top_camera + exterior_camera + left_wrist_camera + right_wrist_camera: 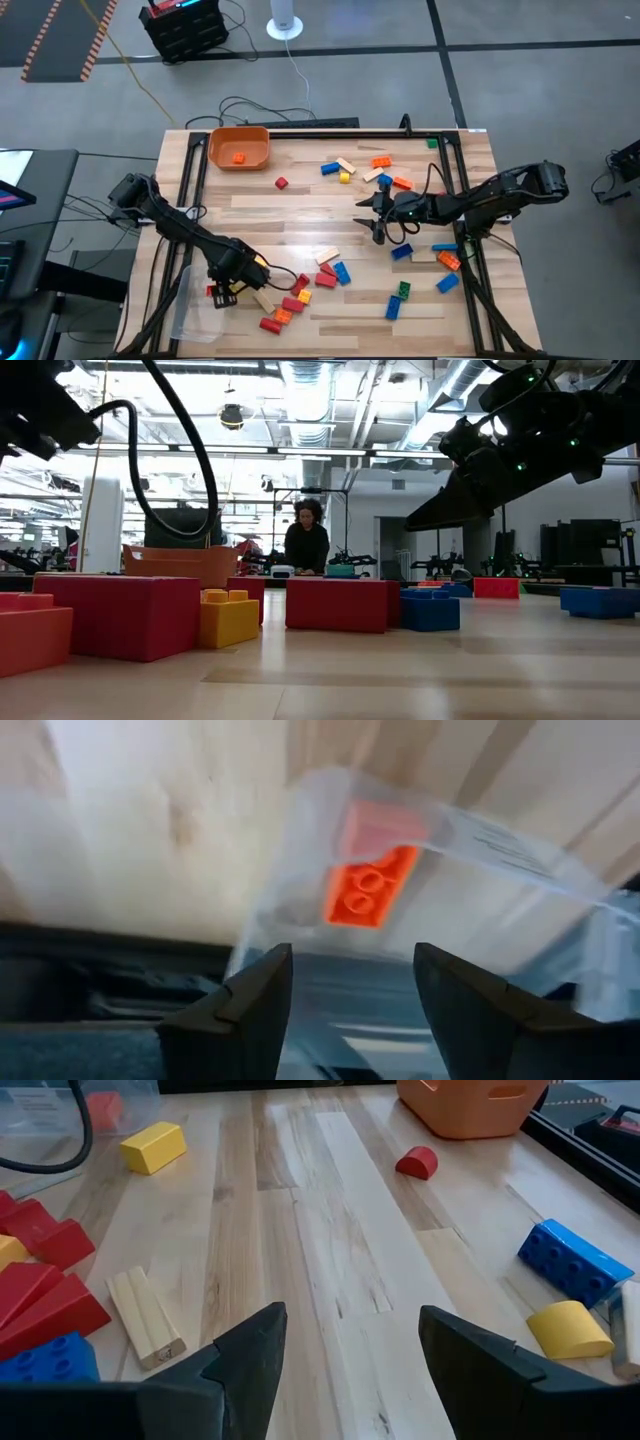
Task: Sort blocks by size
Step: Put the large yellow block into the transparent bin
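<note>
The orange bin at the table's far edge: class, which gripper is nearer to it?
Right. The right gripper hovers mid-table, diagonally across bare wood from the orange bin. The left gripper sits at the near-left corner over the clear tub, farther away.

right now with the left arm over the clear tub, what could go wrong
1. The left end effector hangs open just over the orange brick in the clear tub; a careless pull-out could snag the thin tub wall.
2. The tub sits at the table's corner and could get nudged off.
3. Loose bricks crowd right beside that arm.

Small coloured blocks point(335, 272) scattered flat across the tabletop, one orange block point(368, 890) inside clear tub
</note>
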